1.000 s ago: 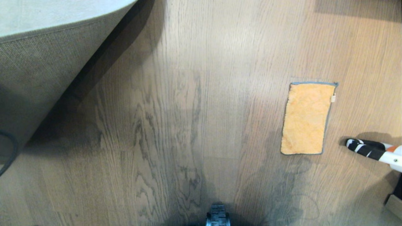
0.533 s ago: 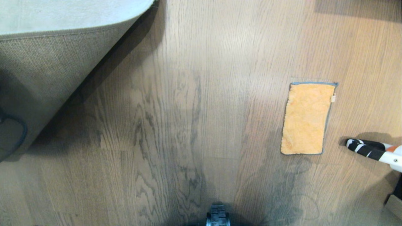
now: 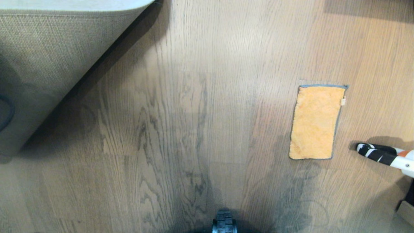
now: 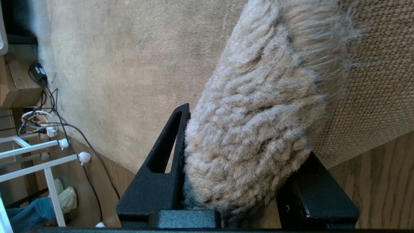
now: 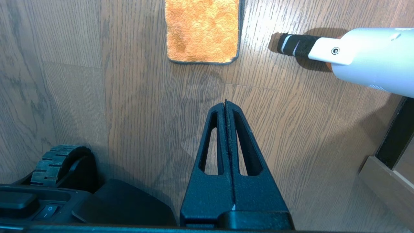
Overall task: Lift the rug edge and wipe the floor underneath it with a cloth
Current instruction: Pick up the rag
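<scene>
Since a moment ago, more of the rug edge (image 3: 48, 64) has been folded up and back, so the pale top now shows only as a thin strip at the far edge of the head view. Its rough tan woven underside fills the far left part of that view, tilted up off the floor (image 3: 194, 129), with a dark shadow under it.

Seen from the left wrist, the left pincer (image 4: 241, 155) is pinching the fluffy rug edge (image 4: 255, 129) between its two black fingers. One finger (image 4: 168, 145) sits on the flat pale side and the other is on the woven side.

Away to the right, the orange cloth (image 3: 315, 123) lies flat on the wood floor, well apart from the rug. It has a thin grey border and a small white tag.

Well above the floor, the right pincer (image 5: 225, 106) points toward the cloth (image 5: 202, 30) but is not touching it. Its fingers are pressed tight together and hold nothing.

A white tool with a black and white striped tip (image 3: 385, 155) lies just beside the cloth; it may be a small vacuum, but that is hard to tell. A black wheel (image 3: 223, 223) peeks in at the near edge.
</scene>
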{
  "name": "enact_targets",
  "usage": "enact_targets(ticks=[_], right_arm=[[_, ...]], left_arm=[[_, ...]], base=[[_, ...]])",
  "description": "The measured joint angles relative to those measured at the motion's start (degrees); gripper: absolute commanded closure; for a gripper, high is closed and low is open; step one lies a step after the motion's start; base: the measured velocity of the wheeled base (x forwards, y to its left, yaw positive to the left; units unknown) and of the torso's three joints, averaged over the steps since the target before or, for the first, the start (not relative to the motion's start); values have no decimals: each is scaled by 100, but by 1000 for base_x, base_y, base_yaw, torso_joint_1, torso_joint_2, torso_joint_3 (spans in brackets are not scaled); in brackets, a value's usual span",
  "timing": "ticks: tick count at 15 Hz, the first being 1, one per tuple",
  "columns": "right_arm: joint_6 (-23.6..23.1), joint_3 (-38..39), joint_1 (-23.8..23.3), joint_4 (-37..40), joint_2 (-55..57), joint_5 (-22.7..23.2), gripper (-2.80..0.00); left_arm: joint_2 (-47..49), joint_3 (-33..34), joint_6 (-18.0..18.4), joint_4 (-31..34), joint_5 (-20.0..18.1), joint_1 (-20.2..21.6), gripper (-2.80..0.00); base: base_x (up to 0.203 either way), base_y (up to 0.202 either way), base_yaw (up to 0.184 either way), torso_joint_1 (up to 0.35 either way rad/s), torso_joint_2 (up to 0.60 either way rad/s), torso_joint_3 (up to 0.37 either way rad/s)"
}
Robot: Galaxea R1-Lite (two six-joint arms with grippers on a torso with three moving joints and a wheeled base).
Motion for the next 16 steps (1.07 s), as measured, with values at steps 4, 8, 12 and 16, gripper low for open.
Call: enact_targets(ticks=[4,8,12,16], right_arm=[[-1,0,0,0,0,0,0],[-1,0,2,2,0,0,0],[-1,0,0,0,0,2,0],[-1,0,0,2,0,0,0]], left_arm=[[-71,109,-42,-37,-5,23,0],[-238,84,-46,-41,2,26,0],[-388,22,-107,-48,22,33,0],[-468,121,-127,-56,33,22,0]], base=[[0,0,0,0,0,0],[0,0,0,0,0,0],[0,0,0,0,0,0],[0,0,0,0,0,0]])
